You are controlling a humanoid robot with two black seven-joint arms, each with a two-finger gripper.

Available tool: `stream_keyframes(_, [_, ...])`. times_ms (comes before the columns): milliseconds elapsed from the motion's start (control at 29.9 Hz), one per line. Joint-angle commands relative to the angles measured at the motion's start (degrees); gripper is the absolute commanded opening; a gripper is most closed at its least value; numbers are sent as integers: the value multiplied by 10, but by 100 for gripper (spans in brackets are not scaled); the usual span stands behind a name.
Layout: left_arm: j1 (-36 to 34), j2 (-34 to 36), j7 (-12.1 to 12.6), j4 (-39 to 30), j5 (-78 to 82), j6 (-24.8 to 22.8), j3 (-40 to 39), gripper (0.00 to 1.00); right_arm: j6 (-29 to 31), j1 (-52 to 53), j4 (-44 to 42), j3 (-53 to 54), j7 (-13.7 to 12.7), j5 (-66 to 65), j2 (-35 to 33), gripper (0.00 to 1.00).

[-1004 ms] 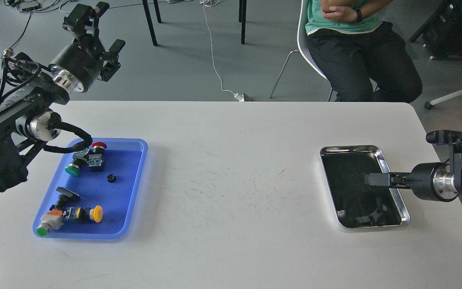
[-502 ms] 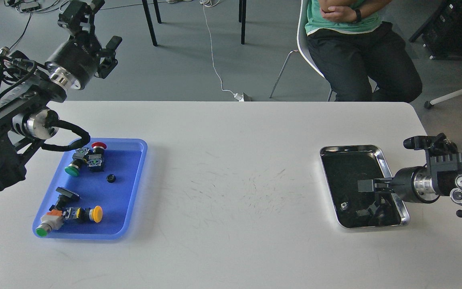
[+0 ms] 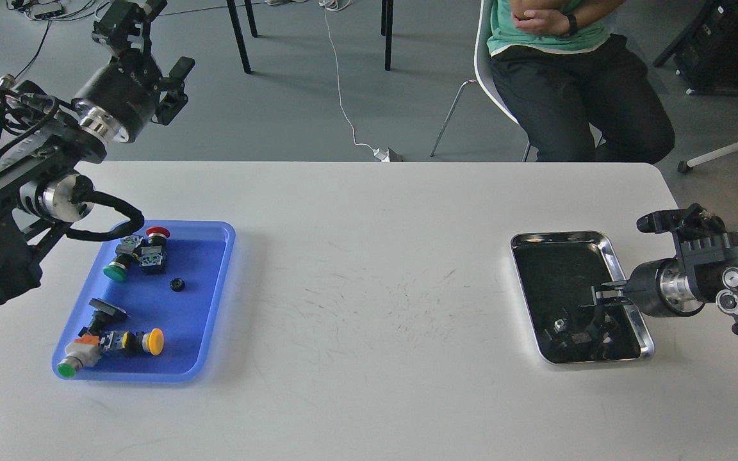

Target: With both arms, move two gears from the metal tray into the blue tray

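The blue tray [image 3: 212, 333] lies at the table's left and holds one small black gear [image 3: 178, 283] near its middle. The metal tray [image 3: 612, 256] lies at the right; a tiny bright reflection shows low in its dark inside. My right gripper [image 3: 599, 298] reaches in from the right, over the tray's right half, tipped downward, a little up and right of that reflection. Its fingers are too small and dark to tell apart. My left gripper [image 3: 167, 35] is raised high beyond the table's far left edge, open and empty.
Several push-button switches with red [image 3: 157, 232], green [image 3: 114, 272] and yellow [image 3: 154, 341] caps lie in the blue tray around the gear. A seated person [image 3: 574, 77] is beyond the far edge. My left arm's cable [image 3: 113, 221] hangs over the blue tray's far corner.
My right gripper has narrowed its grip and come down into the metal tray, with its reflection showing there. My left gripper rose slightly, then held still.
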Motion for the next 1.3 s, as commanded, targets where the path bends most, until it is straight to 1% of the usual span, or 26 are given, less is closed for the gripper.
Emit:
stream_keyframes(0, [-1,1,0,0,0,-1,0,98,7,6,-1,-4,1,0,2,42])
stream_keyframes(234, [-1,1,0,-1,0,1,0,98,9,6,-3,-17,2,-1,9,40])
stream_keyframes(335, [-1,1,0,-1,0,0,0,98,9,6,-9,-22,3,-1,16,36])
stream_keyframes(368, [-1,1,0,-1,0,0,0,98,11,6,-9,-22,3,-1,16,32])
stream_keyframes(502, [0,5,-1,-1,0,0,0,98,21,7,-17,-22,5,0,22,9])
stream_keyframes(535, [0,8,0,-1,0,0,0,98,21,7,-21,-22,5,0,23,4])
stream_keyframes(569, [0,11,0,-1,0,0,0,98,21,7,-21,-22,5,0,24,2])
stream_keyframes(769, [0,11,0,-1,0,-1,0,98,21,22,-21,-21,6,1,25,2])
stream_keyframes(970, [0,11,0,-1,0,1,0,98,25,69,-2,-22,5,7,23,2])
stream_keyframes(1070, [0,11,0,-1,0,1,0,98,26,104,36,-22,5,40,19,2])
stream_keyframes(1137, [0,11,0,-1,0,1,0,98,26,129,67,-21,6,90,19,2])
stream_keyframes(1204, [0,11,1,-1,0,2,0,98,26,155,119,-22,6,155,21,2])
stream_keyframes(1271, [-1,10,1,-1,0,2,0,98,24,173,144,-21,6,201,29,2])
